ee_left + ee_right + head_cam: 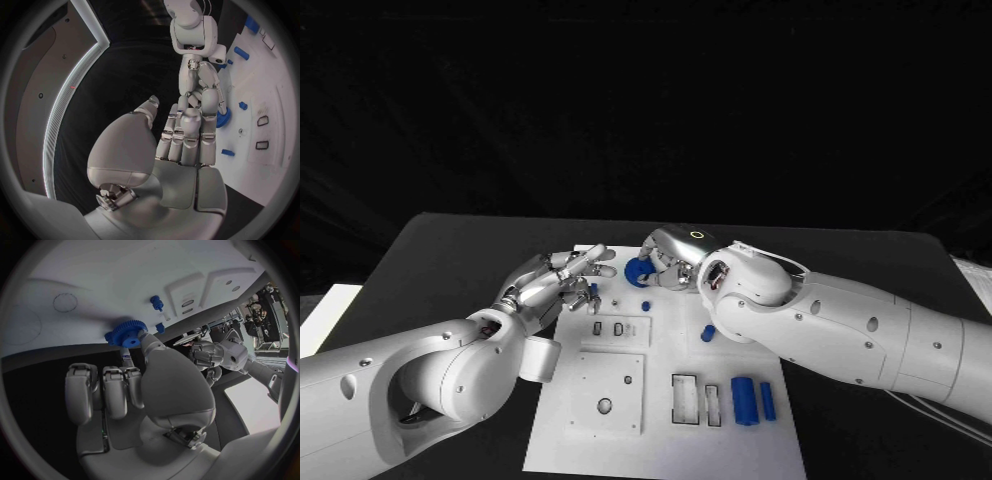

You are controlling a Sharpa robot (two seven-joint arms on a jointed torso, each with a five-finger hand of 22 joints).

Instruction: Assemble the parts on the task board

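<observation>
the board [620, 400] looked like smooth matt white plastic. the gear [127, 333] was matt blue plastic with a toothed, ridged rim. both hands [187, 135] [134, 385] showed satiny silver metal, their arms [862, 335] glossy white plastic shells. the table [459, 270] was dull black, seemingly cloth-like.

Both arms reach in toward the far end of the task board [589, 420] and nearly meet there. The right hand [672, 262] pinches a blue gear [639, 270] at its fingertips (thumb against it in the wrist view) — the left hand [560, 282] sits just beside it, fingers stretched out, holding nothing.
</observation>
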